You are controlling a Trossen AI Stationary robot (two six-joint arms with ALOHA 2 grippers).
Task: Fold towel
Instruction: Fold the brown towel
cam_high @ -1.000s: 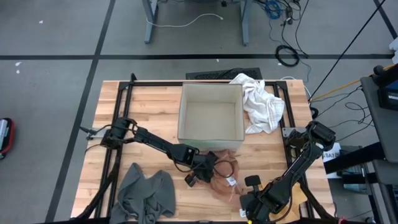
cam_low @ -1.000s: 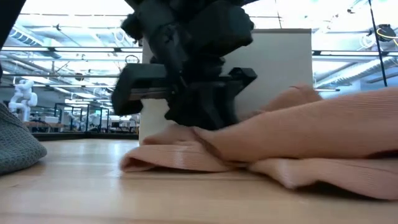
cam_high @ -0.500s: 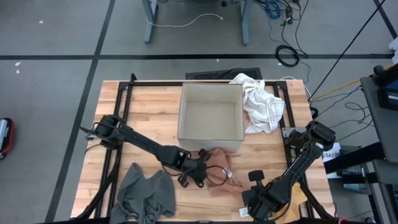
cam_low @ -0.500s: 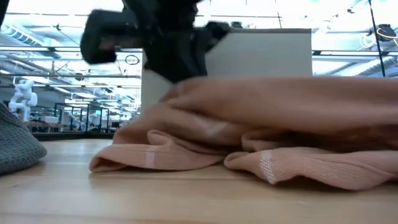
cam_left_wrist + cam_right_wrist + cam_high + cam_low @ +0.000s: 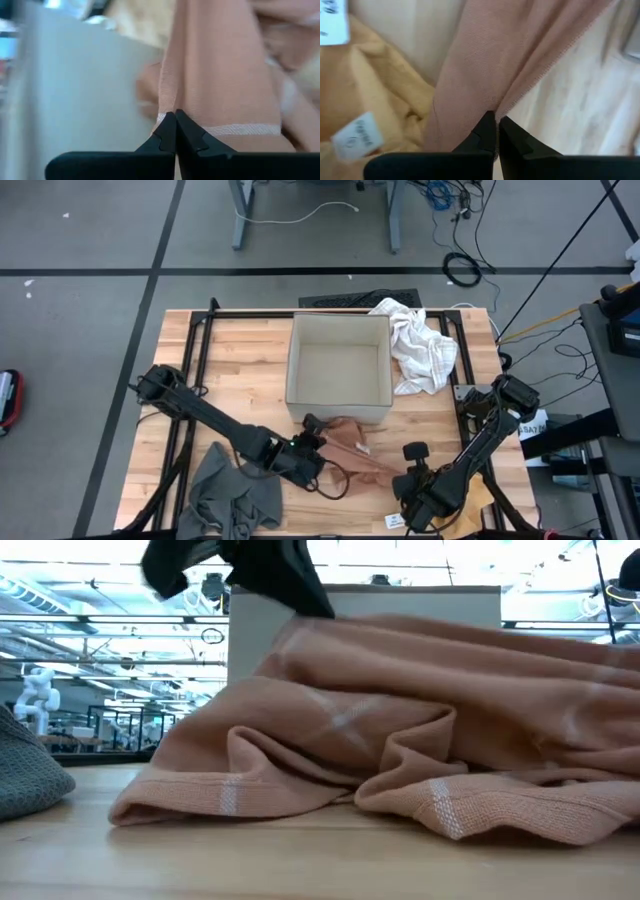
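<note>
A pink towel lies bunched on the wooden table just in front of an open box. In the low view the pink towel slopes up to its raised far-left end, and its striped hem rests on the table. My left gripper is shut on that raised end and shows dark at the top of the low view. My right gripper is shut on the towel's near right end. My left gripper pinches the towel's hemmed edge by its pale stripe between its two fingers, which slant downward. That end is held up off the table; the rest slopes away, and its lower folds lie on the wood. My right gripper pinches the towel at a selvedge edge between its two fingers, coming from above and pointing steeply down. The cloth runs away from the fingertips in a loose fold.
A grey towel lies heaped at the near left, and it shows at the left edge of the low view. A white towel is crumpled to the right of the box. Yellow cloth with tags lies beside my right gripper.
My left gripper has risen and gone slightly toward the box, tipping from steeply down toward level. It draws one end of the pink towel up with it. The towel has spread from a low heap into a raised sloping sheet, with its hem still on the table.
</note>
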